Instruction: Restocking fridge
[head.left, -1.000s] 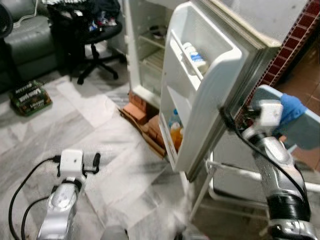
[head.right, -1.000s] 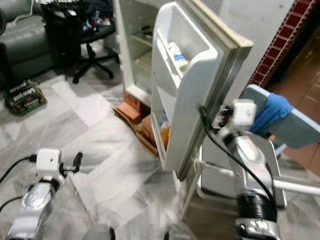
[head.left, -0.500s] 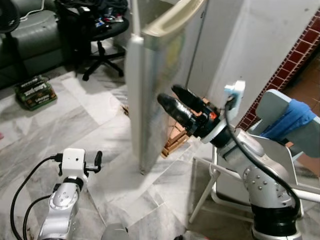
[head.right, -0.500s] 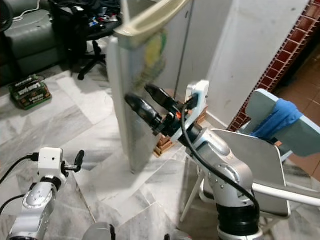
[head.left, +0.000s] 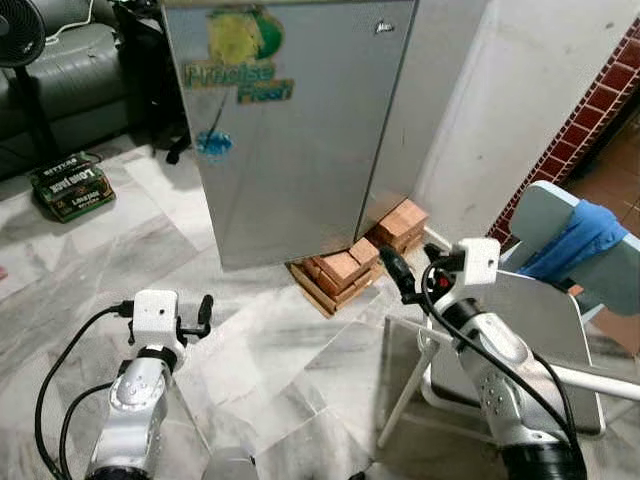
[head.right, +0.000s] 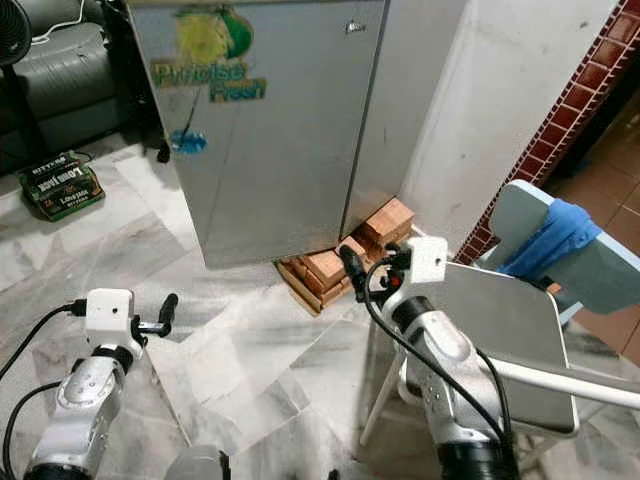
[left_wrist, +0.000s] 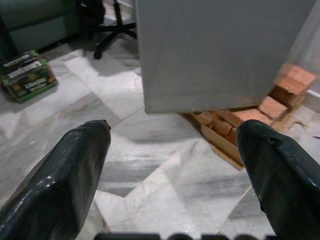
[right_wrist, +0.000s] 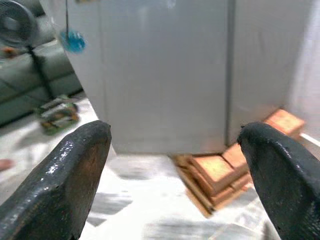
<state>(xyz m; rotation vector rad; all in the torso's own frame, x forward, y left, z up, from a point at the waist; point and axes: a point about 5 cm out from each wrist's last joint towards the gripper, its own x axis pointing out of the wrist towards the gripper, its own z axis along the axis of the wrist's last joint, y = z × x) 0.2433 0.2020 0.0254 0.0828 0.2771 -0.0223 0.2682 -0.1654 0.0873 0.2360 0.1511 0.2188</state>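
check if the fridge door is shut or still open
Shut. The fridge door presents its flat silver front with the printed logo, and no shelves or interior are visible. The right tool hangs open, apart from it.

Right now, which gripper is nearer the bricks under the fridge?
Right. The right gripper hovers just beside the bricks, fingers open; the left gripper hangs farther back over the marble floor.

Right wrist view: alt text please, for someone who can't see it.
A shut grey fridge stands ahead, seen between the open right claw's two black fingers. Bricks sit under its corner on the marble floor.
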